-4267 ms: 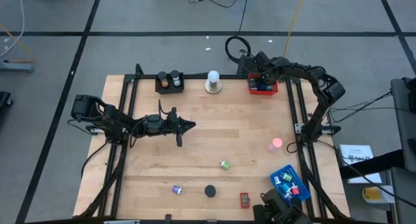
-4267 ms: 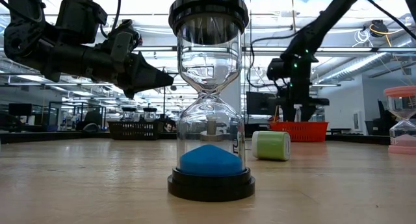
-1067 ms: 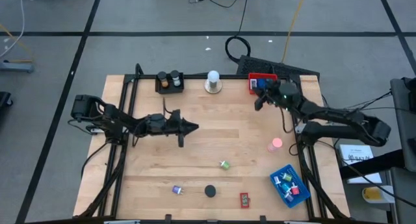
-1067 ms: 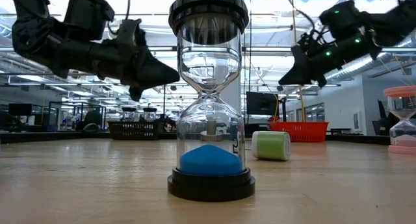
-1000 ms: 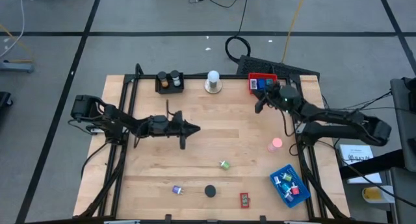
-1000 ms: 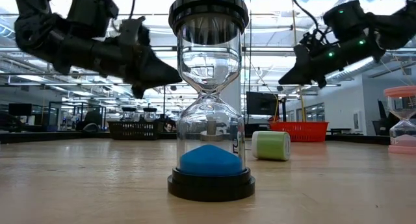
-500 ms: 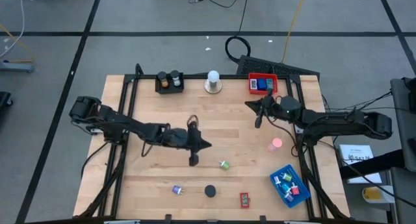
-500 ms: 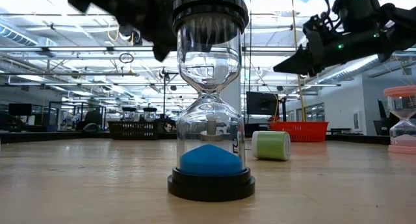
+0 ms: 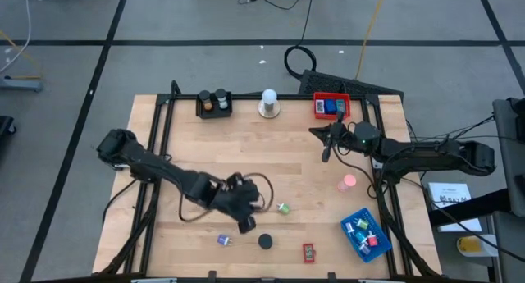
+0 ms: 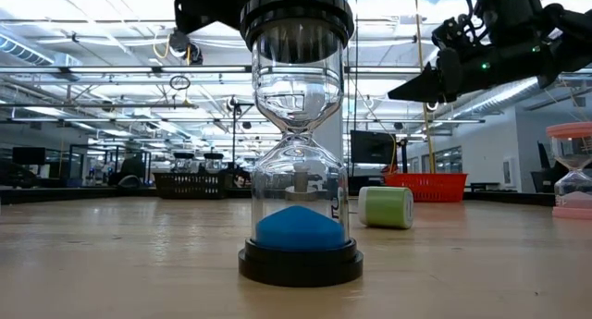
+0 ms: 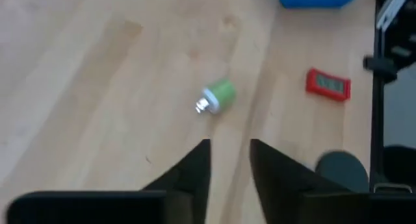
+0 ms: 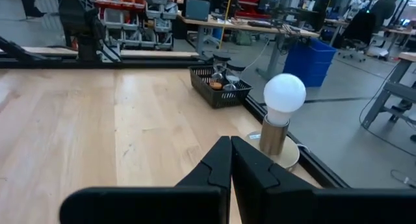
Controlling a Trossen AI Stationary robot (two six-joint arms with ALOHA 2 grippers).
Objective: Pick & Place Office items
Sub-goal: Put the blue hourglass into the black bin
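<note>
My left gripper (image 9: 261, 206) hovers over the table's near middle, tipped downward and open by a narrow gap (image 11: 230, 160), touching nothing. A small green cylinder (image 11: 218, 97) (image 9: 284, 207) lies on its side on the wood just ahead of the fingers. On its near side lie a flat red rectangle (image 11: 328, 84) and a black-capped hourglass (image 9: 265, 242) with blue sand (image 10: 298, 228). A purple clip (image 9: 223, 240) lies near the front edge. A pink hourglass (image 9: 349, 182) stands at the right. My right gripper (image 9: 321, 145) hangs shut and level at the far right, holding nothing.
A red tray (image 9: 330, 107) with items sits at the far right. A black tray (image 9: 215, 104) with two cylinders sits at the far left. Between them stands a white bulb on a round base (image 9: 268, 102). A blue tray (image 9: 365, 232) with items lies near right.
My left gripper has swung from the table's left middle toward the near right, to just short of the green cylinder, and has tipped from level to pointing downward. My right gripper has risen and moved well away from the red tray, turning from pointing down to level, then stopped.
</note>
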